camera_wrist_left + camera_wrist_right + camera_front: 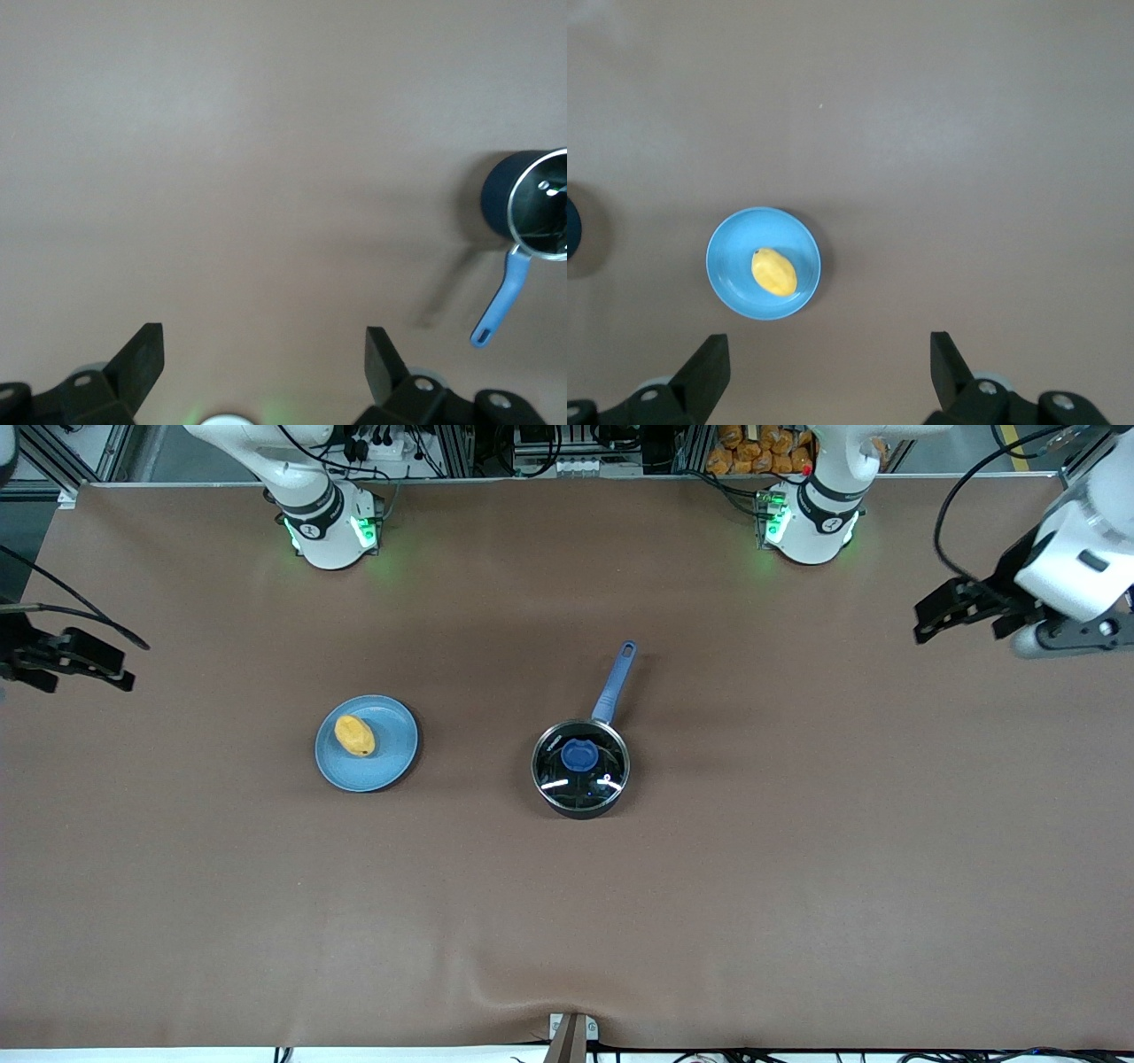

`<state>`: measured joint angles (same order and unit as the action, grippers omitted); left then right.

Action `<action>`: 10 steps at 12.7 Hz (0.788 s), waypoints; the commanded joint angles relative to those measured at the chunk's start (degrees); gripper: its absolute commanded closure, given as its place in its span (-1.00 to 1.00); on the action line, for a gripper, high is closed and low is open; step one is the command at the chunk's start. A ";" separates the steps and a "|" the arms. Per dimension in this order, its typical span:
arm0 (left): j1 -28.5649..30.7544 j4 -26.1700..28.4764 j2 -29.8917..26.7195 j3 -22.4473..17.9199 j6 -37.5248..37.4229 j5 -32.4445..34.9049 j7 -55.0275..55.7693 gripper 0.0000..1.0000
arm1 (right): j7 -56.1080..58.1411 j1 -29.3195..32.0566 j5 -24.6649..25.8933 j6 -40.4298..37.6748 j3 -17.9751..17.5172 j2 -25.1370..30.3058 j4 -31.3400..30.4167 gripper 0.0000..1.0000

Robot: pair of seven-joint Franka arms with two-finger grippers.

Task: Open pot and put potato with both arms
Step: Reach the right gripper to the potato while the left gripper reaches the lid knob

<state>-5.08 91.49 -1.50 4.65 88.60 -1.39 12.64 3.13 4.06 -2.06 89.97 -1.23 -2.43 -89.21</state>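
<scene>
The black pot (580, 771) stands mid-table with its glass lid and blue knob (578, 755) on it; its blue handle (614, 682) points toward the robots' bases. It also shows in the left wrist view (529, 205). The yellow-orange potato (354, 735) lies on a light-blue plate (387, 757), beside the pot toward the right arm's end; both show in the right wrist view, potato (774, 272). My left gripper (926, 622) is open and empty, high over the left arm's end of the table. My right gripper (89, 671) is open and empty over the right arm's end.
The brown table cover (567, 921) has a small fold at its front edge by a bracket (571, 1036). The two arm bases (328, 527) stand along the table's edge farthest from the front camera.
</scene>
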 commanded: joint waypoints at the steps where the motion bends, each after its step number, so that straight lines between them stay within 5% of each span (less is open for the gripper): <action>1: -1.07 -3.06 5.60 3.16 2.72 -0.72 0.98 -1.00 | -0.50 -2.03 -2.15 3.27 -0.08 3.04 -7.45 -1.00; 5: -8.25 -14.74 19.22 5.98 4.90 -0.64 11.06 -1.00 | 4.50 -3.26 -3.13 16.17 -2.00 4.54 -21.15 -1.00; 10: -18.20 -15.99 31.18 5.19 22.99 -0.11 16.98 -1.00 | 7.75 -2.83 -2.69 34.44 -8.33 3.75 -35.12 -1.00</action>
<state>-21.42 78.83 25.13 10.61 108.36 -1.62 28.79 7.57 0.54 -4.35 117.71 -7.58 -1.06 -117.35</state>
